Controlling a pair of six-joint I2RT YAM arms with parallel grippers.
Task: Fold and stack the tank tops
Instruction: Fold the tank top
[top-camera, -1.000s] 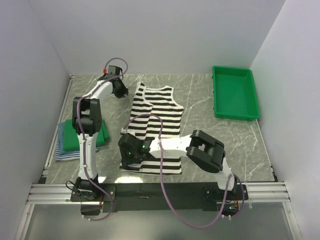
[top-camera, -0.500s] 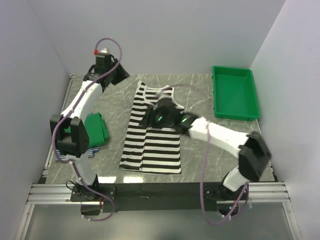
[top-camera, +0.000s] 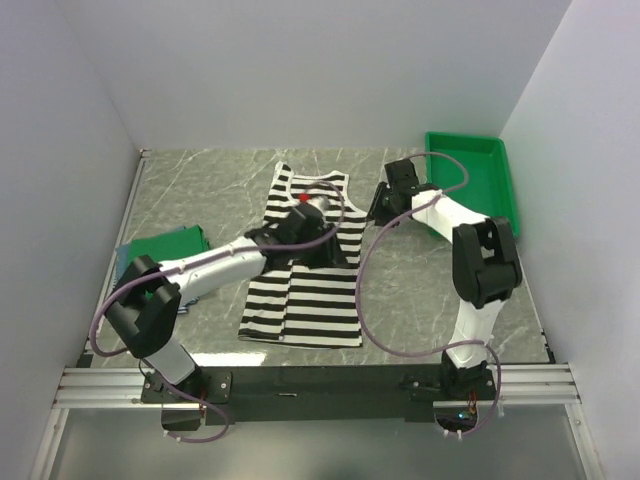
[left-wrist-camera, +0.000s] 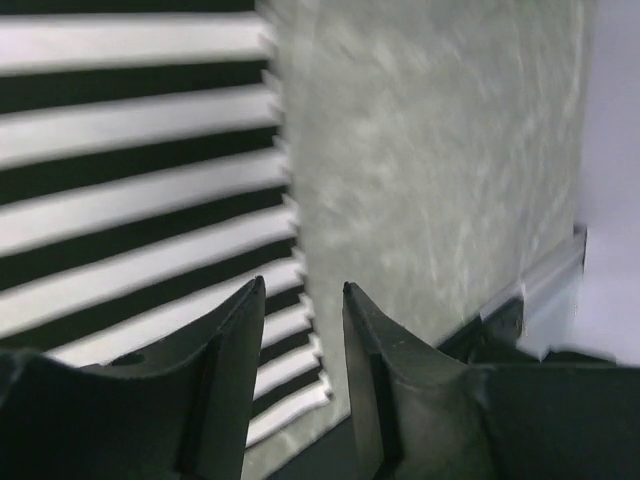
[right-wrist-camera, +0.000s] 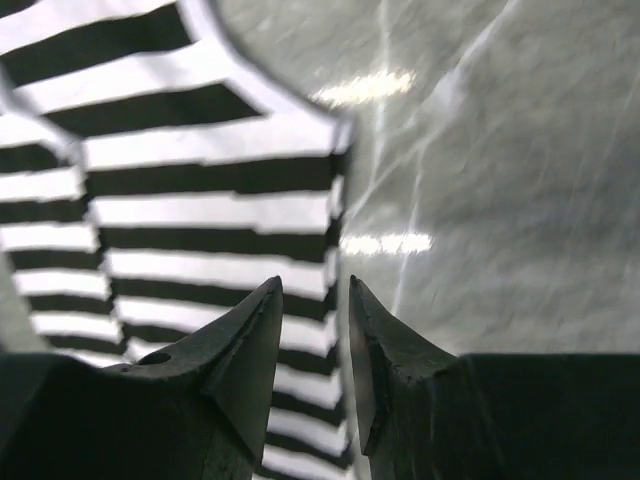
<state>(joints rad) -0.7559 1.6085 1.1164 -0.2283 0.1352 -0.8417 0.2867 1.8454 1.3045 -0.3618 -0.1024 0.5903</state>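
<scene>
Tank top (top-camera: 310, 300), black-and-white striped, lies with its left side folded inward at centre of table (top-camera: 430, 290). Left gripper (left-wrist-camera: 302, 285) is over its side edge, jaws narrowly apart, empty. Right gripper (right-wrist-camera: 313, 280) is over its armhole edge, jaws narrowly apart, empty. Green tank top (top-camera: 165, 245) lies far left.

Green bin (top-camera: 480, 195) far right corner; tabletop (top-camera: 200, 190) apparently grey marble.

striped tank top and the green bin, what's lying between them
The top view shows the right hand and its wrist between the striped tank top and the green bin; the rest is marble table.
</scene>
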